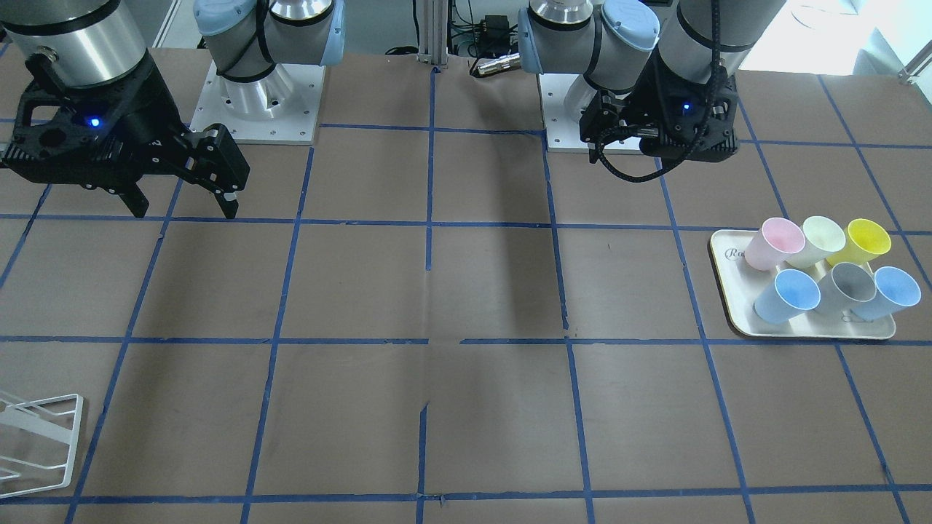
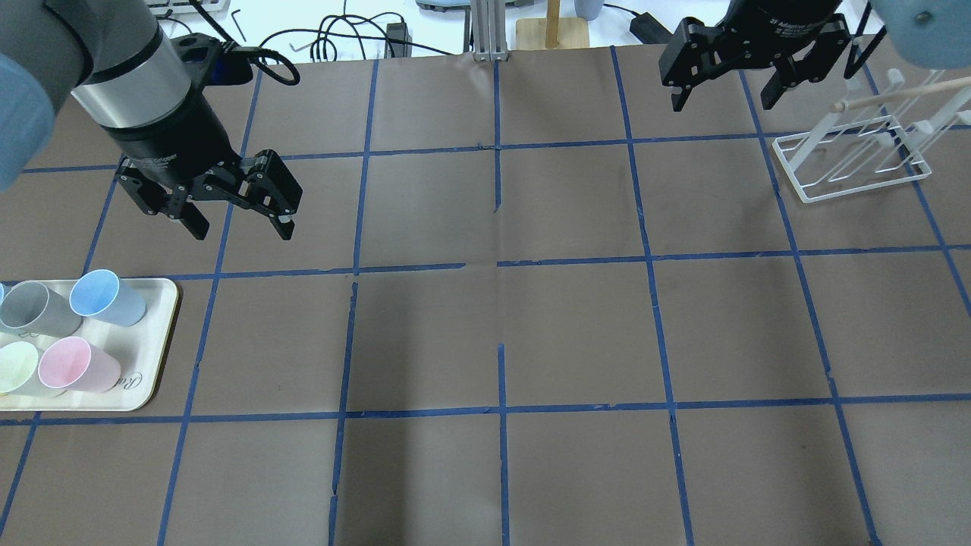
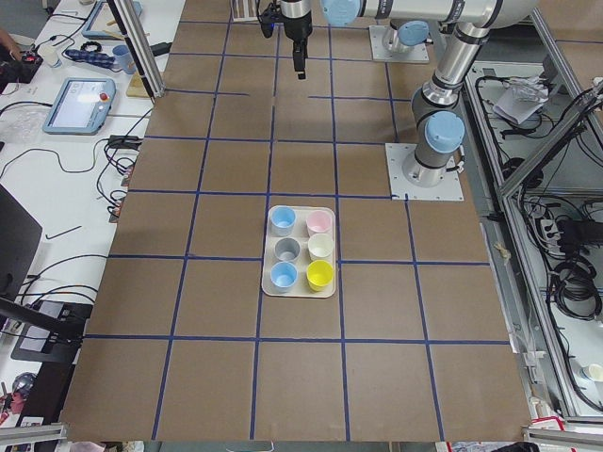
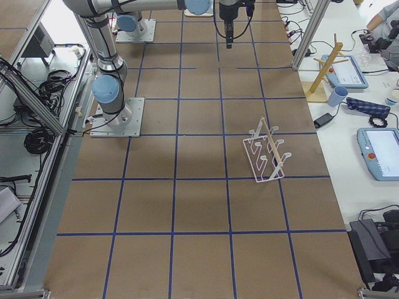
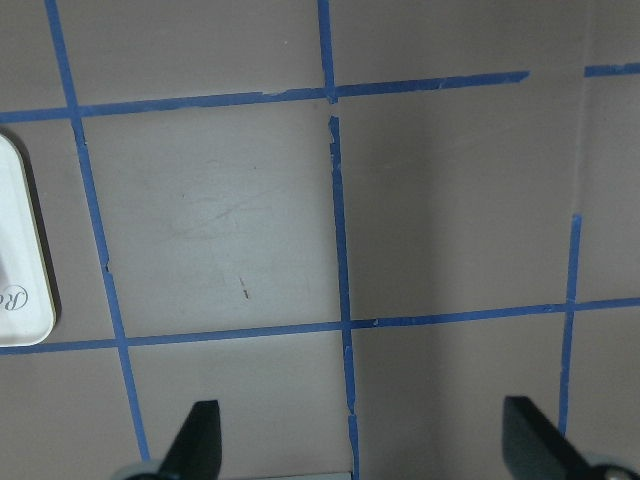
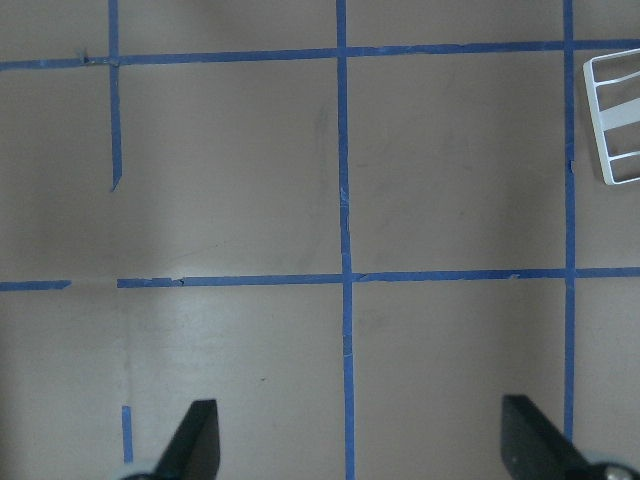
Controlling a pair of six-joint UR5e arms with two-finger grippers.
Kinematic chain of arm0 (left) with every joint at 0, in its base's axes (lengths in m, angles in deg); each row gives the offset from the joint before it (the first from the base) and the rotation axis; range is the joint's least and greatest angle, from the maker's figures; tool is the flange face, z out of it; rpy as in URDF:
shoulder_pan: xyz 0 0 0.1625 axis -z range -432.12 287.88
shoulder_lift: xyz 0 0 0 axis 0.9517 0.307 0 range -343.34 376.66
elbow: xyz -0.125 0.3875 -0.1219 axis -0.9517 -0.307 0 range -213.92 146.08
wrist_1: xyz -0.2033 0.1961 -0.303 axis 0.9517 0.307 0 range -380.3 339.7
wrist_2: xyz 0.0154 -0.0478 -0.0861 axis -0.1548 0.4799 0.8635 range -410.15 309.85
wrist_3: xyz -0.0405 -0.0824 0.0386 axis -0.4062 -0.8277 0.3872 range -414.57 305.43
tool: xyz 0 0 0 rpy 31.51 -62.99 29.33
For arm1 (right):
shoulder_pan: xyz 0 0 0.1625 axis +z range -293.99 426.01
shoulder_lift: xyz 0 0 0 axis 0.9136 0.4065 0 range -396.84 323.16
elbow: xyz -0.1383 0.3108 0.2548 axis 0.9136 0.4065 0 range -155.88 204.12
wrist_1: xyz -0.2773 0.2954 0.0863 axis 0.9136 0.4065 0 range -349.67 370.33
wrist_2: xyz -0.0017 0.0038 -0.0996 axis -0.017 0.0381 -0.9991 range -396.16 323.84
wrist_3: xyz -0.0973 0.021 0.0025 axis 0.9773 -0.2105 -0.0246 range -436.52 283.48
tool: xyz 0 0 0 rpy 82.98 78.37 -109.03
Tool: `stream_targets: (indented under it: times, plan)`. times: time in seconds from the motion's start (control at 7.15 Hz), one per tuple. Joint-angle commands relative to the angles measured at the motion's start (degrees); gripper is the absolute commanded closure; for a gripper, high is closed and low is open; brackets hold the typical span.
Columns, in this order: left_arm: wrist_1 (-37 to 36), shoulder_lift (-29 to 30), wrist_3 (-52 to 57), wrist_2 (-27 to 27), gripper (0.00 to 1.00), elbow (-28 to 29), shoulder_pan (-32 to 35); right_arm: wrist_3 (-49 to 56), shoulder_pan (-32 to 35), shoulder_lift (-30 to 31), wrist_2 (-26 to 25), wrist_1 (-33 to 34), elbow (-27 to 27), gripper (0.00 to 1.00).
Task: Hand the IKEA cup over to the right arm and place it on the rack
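Observation:
Two light blue IKEA cups (image 1: 786,295) (image 1: 892,291) stand with other cups on a cream tray (image 1: 728,291) on my left side; one blue cup (image 2: 106,297) is plain in the overhead view. My left gripper (image 2: 239,220), with a looped cable, is open and empty, hovering beyond the tray's right end; its fingertips (image 5: 200,440) frame bare table. My right gripper (image 2: 721,102) is open and empty above the table, left of the white wire rack (image 2: 850,163). The rack's corner shows in the right wrist view (image 6: 612,120).
The tray also holds a grey cup (image 1: 848,284), a pink cup (image 1: 772,244), a pale cream cup (image 1: 819,240) and a yellow cup (image 1: 866,240). A wooden stand (image 4: 324,68) sits off the table's far edge. Blue tape lines grid the brown table.

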Motion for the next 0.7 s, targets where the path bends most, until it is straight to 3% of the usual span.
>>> stream_targets:
  times: [0.0, 0.56]
  plan:
    - [-0.01, 0.09, 0.0, 0.09, 0.0, 0.1, 0.0, -0.12, -0.03, 0.02, 0.05, -0.14, 0.0, 0.0]
    - [-0.1, 1.05, -0.09, 0.0, 0.0, 1.07, -0.08, 0.14, -0.03, 0.02, 0.05, 0.12, 0.0, 0.0]
